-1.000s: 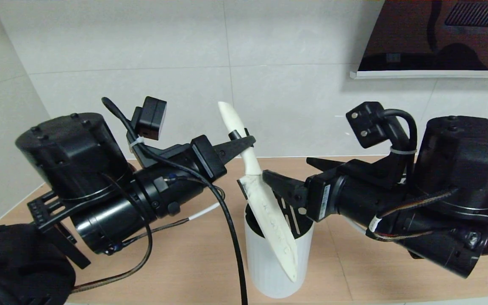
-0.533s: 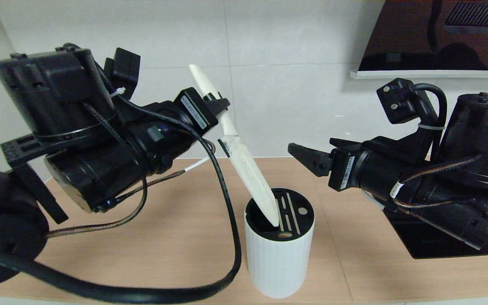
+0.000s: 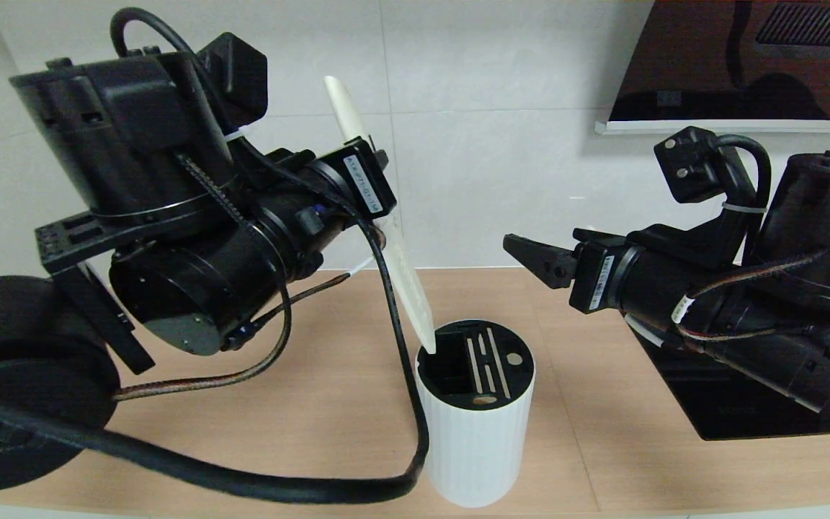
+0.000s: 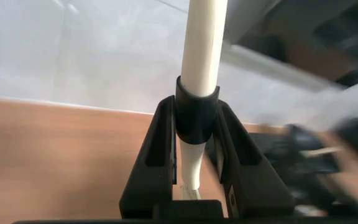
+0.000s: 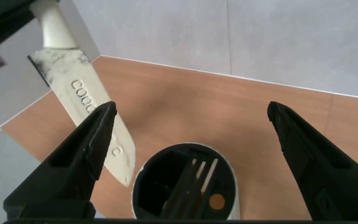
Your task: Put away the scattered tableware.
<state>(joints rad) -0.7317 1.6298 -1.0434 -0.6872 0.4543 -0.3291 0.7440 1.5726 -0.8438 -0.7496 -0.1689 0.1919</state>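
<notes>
Left wrist view, grip: we saw the left gripper (image 4: 196,121) clamped round the handle of the white knife (image 4: 202,43), one finger on each side, with the handle running up past them.
Left gripper, head view: the left gripper (image 3: 377,167) hung high above the counter (image 3: 314,418) and held the knife (image 3: 410,288) around the middle of the handle.
Knife pose: it was tilted, handle end up toward the wall and blade slanting down. The tip sat at the rim of the knife holder (image 3: 472,440), over the wide opening on its left side. We could not tell whether the tip touched.
Knife, right wrist view: the knife (image 5: 73,81) came down at a slant beside the dark top of the knife holder (image 5: 224,179), tip not yet inside.
Handling: we judged it light and stiff. The blade looked ceramic or plastic, so probably brittle at tip and edge. The smooth handle could swivel in a pinch.
Where to hold: on the handle around the middle, as it was here, never on the blade.
Risk: pushing down at that angle could chip the tip or tip the holder. The blade needed to be nearer upright and lined up with an opening first.
Right gripper: the right gripper (image 3: 534,252) was spread wide (image 5: 191,109) and carried nothing. It was above and to the right of the holder, apart from the knife.
Counter: it was wooden, with the holder standing upright on it and a dark cooktop (image 3: 710,422) to the right.
</notes>
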